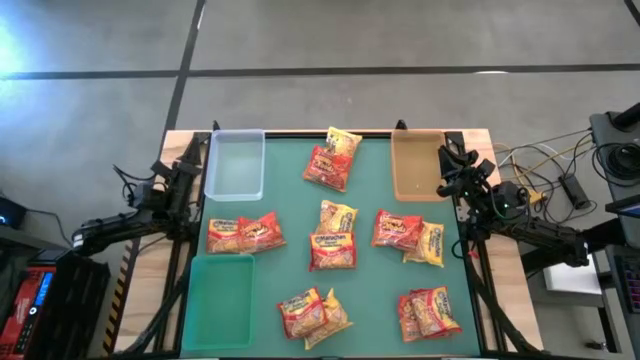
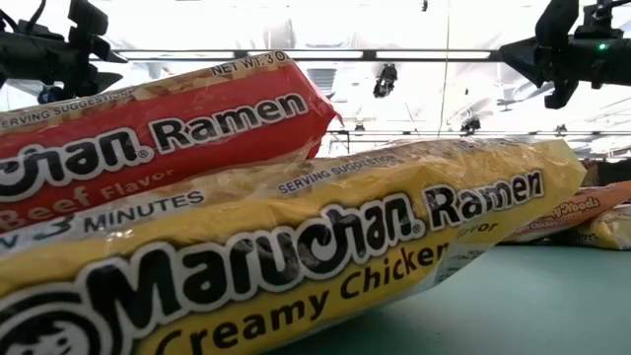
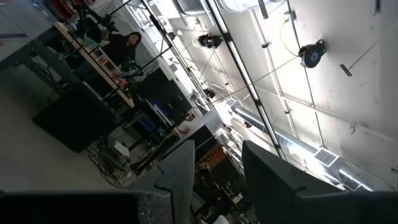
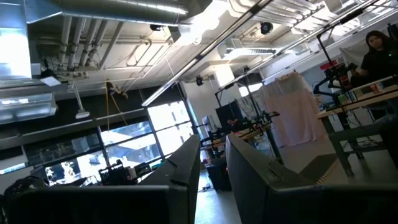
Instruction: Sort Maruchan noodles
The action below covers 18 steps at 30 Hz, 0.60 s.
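Several red, yellow and red-orange Maruchan packets lie flat on the green mat in loose pairs: at the far middle [image 1: 333,158], left [image 1: 245,233], centre [image 1: 335,240], right [image 1: 408,235], near middle [image 1: 313,312] and near right [image 1: 428,312]. The low view is filled by a red packet [image 2: 158,138] lying partly on a yellow one [image 2: 296,256]. My left gripper [image 1: 190,152] waits at the table's left edge beside the clear tray, and my right gripper [image 1: 447,160] at the right edge beside the tan tray. Both are open [image 3: 217,152] [image 4: 213,140], raised, and face the room.
A clear tray [image 1: 235,165] sits at the far left, a tan tray [image 1: 415,165] at the far right and a green tray [image 1: 220,290] at the near left. Cables and gear lie off the table's right side. A person [image 4: 376,50] stands in the room beyond.
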Tool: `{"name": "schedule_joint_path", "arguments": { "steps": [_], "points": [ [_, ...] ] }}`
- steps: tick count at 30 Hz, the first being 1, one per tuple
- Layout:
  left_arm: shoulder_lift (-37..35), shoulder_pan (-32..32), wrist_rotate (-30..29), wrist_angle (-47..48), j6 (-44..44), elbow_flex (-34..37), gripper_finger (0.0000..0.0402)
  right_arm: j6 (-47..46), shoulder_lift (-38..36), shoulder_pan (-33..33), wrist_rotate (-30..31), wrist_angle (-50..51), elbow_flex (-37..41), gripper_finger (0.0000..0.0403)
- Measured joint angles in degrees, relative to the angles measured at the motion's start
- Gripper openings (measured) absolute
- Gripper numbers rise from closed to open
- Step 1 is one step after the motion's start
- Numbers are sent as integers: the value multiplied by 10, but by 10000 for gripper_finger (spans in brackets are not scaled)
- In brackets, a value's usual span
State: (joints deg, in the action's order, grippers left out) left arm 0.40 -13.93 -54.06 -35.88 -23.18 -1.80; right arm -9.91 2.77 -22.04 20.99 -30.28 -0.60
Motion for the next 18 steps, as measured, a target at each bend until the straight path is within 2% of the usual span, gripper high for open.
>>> {"name": "schedule_joint_path", "arguments": {
  "steps": [18],
  "points": [
    [0, 0, 0, 0, 0, 0, 119, -2, 0, 0, 0, -5, 0, 68]
  ]
}}
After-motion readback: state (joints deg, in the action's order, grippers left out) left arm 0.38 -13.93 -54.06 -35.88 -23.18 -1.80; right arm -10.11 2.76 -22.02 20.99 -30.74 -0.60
